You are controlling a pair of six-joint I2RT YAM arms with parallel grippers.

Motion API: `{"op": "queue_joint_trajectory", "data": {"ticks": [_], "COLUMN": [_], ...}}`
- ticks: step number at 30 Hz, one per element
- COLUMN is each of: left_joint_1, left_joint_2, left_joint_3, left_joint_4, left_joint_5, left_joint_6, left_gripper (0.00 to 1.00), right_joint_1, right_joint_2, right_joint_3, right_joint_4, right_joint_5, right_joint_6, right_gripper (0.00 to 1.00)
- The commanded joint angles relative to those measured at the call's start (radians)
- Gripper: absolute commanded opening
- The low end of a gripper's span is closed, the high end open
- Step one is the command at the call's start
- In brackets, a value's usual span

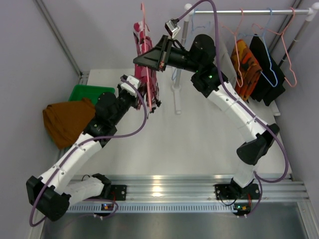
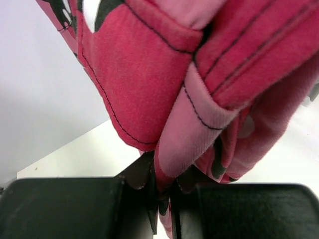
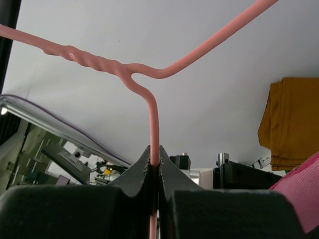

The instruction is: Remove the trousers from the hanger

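Now the right gripper (image 3: 154,165) is clamped on the hanger (image 3: 153,119), upper middle. The left gripper (image 2: 162,194) pinches the pink trousers (image 2: 144,79), not yet off it. The brown trousers (image 1: 67,119) lie at left, done.

arms (image 1: 239,112): white links, black joints | cables (image 1: 215,35): purple, looped | bases (image 1: 239,191): black blocks

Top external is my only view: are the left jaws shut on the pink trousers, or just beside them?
Observer: The left wrist view shows the left jaws shut on a folded edge of the pink trousers.
Operator: And the right jaws on the hanger?
Observer: The right wrist view shows them shut on the hanger, pinching its wire close to the twisted part.
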Motion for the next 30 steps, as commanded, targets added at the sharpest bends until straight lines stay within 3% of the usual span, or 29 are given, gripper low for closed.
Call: {"op": "queue_joint_trajectory", "data": {"ticks": [1, 17, 30], "left_joint_1": [0.008, 0.008, 0.035], "left_joint_2": [-0.042, -0.083, -0.046], "left_joint_3": [0.090, 0.469, 0.741], "left_joint_4": [0.046, -0.181, -0.179], "left_joint_5": [-0.007, 0.010, -0.011], "left_joint_6": [-0.013, -0.288, -0.299], "left_gripper": [0.00, 0.00, 0.00], "right_joint_1": [-0.013, -0.063, -0.065], "right_joint_2": [-0.116, -0.136, -0.145], "right_joint_3": [-0.020, -0.340, -0.495], "right_joint_4": [0.100, 0.086, 0.063], "right_joint_5": [-0.010, 0.027, 0.027], "right_joint_6": [-0.070, -0.116, -0.176], "right_gripper": [0.00, 0.00, 0.00]}}
